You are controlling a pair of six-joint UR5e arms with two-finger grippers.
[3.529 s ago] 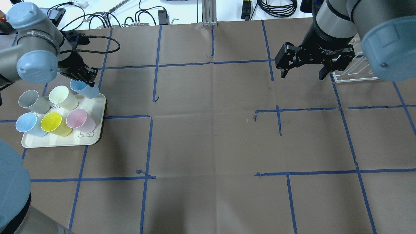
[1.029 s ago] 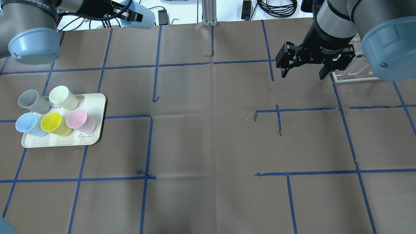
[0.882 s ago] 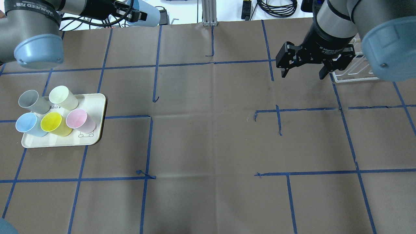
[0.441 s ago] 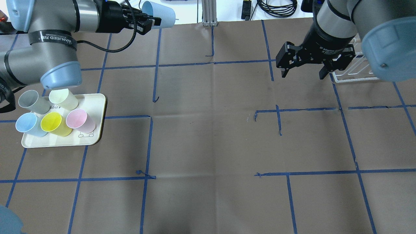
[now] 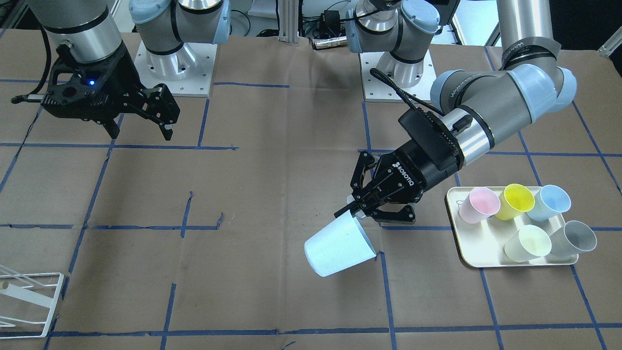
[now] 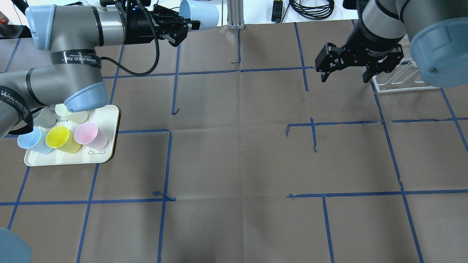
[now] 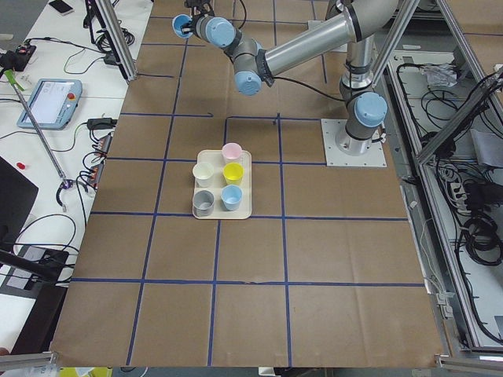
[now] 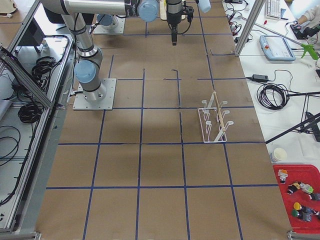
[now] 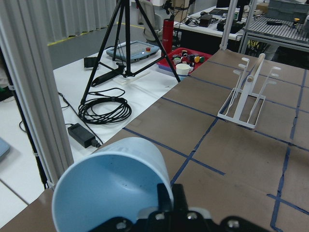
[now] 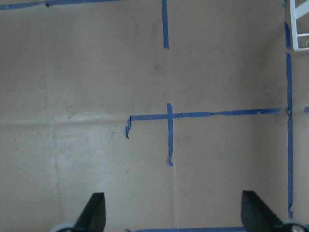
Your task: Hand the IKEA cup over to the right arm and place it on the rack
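My left gripper (image 6: 182,26) is shut on the rim of a light blue cup (image 6: 199,14) and holds it on its side in the air, high over the table's far edge. The gripper (image 5: 362,211) and the cup (image 5: 340,247) also show in the front view. In the left wrist view the cup's open mouth (image 9: 111,188) faces the camera. My right gripper (image 6: 344,78) is open and empty, hanging fingers down just left of the white wire rack (image 6: 398,78). The right wrist view shows its two fingertips (image 10: 94,212) wide apart over bare paper.
A cream tray (image 6: 109,120) at the table's left holds several upright cups: pink (image 6: 89,134), yellow (image 6: 60,138), blue, pale green, grey. My left arm's elbow (image 6: 86,102) hangs beside the tray. The brown paper has blue tape lines. Cables lie beyond the far edge.
My left gripper has lifted the blue cup off the tray and carried it up and to the right along the far edge. My right gripper has shifted slightly and stays open.
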